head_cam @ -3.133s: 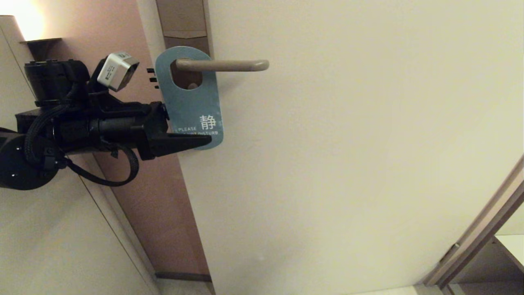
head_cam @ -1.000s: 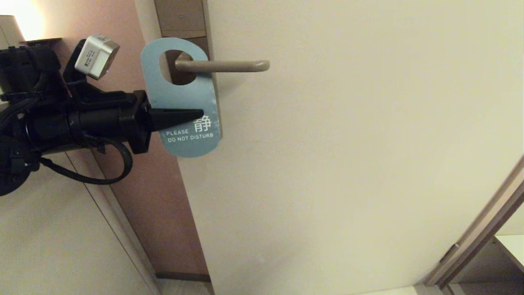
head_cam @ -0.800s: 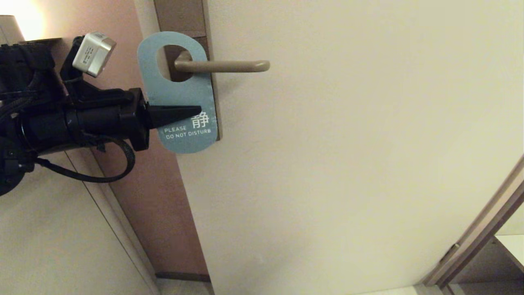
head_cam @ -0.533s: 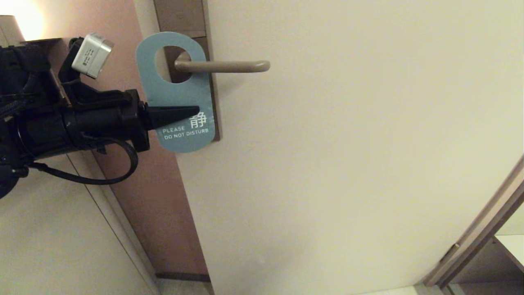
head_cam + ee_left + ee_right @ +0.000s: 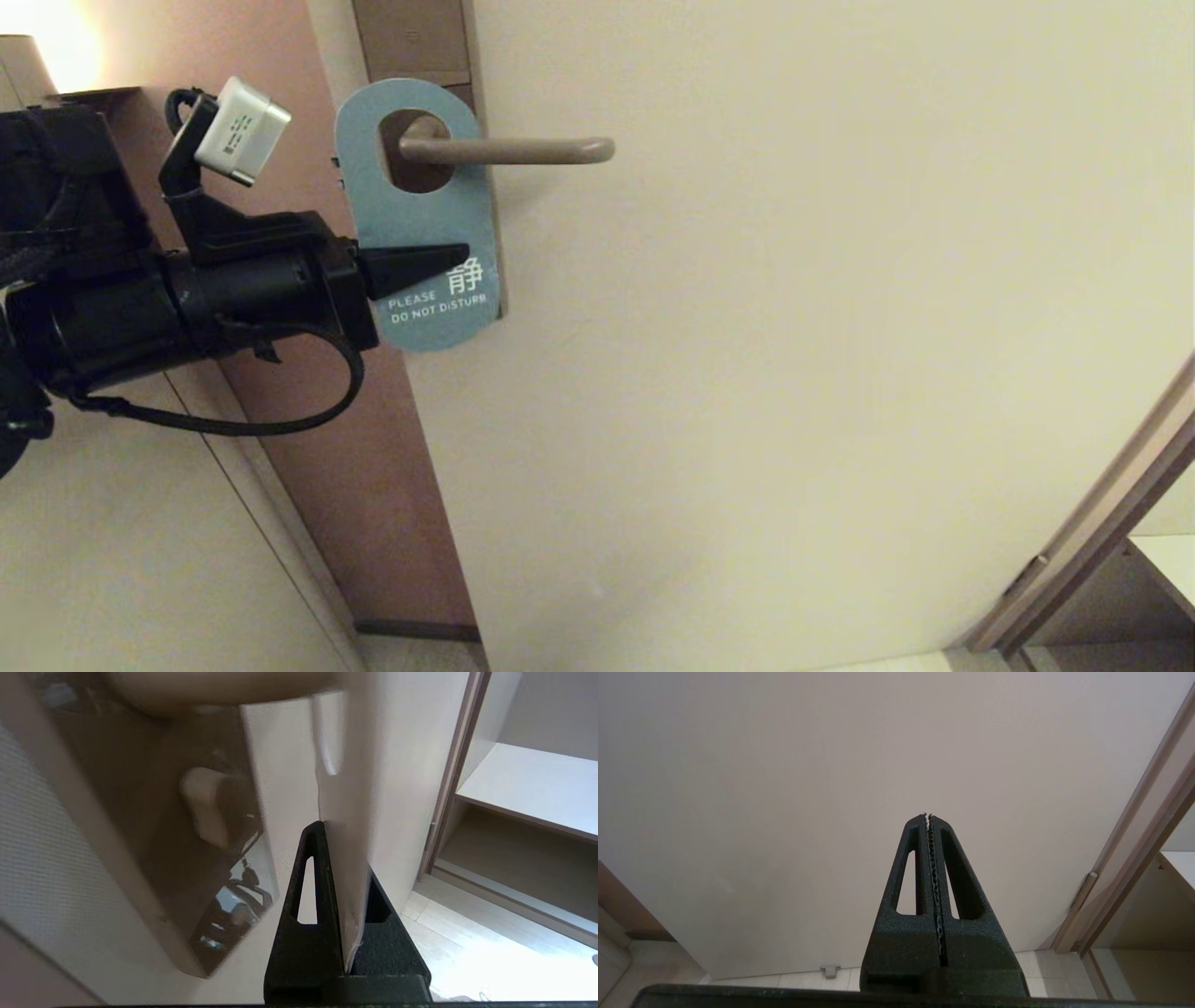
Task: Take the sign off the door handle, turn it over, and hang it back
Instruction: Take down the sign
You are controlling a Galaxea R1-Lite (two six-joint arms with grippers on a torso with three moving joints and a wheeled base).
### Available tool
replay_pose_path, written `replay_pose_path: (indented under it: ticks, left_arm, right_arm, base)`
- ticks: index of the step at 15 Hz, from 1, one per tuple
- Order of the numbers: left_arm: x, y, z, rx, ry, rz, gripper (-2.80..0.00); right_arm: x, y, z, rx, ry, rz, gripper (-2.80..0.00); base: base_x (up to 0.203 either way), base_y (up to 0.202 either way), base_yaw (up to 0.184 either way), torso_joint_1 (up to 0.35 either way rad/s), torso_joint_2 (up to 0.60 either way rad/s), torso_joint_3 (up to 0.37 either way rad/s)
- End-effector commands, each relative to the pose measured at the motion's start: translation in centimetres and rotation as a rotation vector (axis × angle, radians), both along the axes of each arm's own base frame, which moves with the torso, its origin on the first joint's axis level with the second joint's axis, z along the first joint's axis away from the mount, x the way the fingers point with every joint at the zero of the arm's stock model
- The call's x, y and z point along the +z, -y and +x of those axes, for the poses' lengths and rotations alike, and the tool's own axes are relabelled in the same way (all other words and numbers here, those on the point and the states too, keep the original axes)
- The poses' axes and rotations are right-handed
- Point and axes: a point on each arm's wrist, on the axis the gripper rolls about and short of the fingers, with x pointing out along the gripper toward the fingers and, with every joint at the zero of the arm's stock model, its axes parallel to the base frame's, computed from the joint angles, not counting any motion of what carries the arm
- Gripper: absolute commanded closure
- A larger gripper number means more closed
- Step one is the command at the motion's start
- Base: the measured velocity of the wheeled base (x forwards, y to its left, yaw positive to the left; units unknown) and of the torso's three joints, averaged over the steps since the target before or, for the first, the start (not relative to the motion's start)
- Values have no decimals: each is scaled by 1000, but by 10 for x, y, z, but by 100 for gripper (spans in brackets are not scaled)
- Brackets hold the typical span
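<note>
While my left hand (image 5: 457,254) is clamped on the lower part of the flat blue card sign (image 5: 420,224) with the rounded top and oval hole, the sign hangs on the horizontal beige-grey metal door handle (image 5: 509,149), whose lever passes through that hole. The blue "PLEASE DO NOT DISTURB" face is toward me. In the left wrist view the card's edge (image 5: 348,858) sits pinched between the two black fingers (image 5: 310,882), so the grip looks firm.

To do this step well, I judge I should carry the sign sideways along the lever toward its rounded tip, keeping the hole centred on the bar so the rim does not snag. The card is thin, so I would avoid twisting it while the lever is inside the hole; it could crease at the pinch. Only once it is clear of the tip would I turn the wrist.

My right hand (image 5: 930,816) is parked, pressed shut on nothing, pointing at the plain cream door (image 5: 794,327).

The brown lock plate (image 5: 411,42) rises above the handle. To the left are a pinkish-brown wall (image 5: 280,56) and a glowing lamp (image 5: 56,42); low on the right, a door frame (image 5: 1092,532) and a pale shelf (image 5: 1167,551).
</note>
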Motion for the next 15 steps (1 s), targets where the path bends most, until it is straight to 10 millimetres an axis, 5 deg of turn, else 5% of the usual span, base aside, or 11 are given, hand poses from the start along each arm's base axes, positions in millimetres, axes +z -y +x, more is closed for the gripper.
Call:
replay_pose_path:
  ticks: [1, 15]
  left_arm:
    - [2, 4, -13, -2, 14, -3, 0]
    - [2, 51, -41, 191, 16, -4, 0]
  right_arm:
    - [0, 0, 0, -1, -1, 0, 0]
    - [0, 0, 0, -1, -1, 0, 0]
  base:
    - [0, 0, 0, 0, 0, 0]
    - [0, 0, 0, 0, 0, 0]
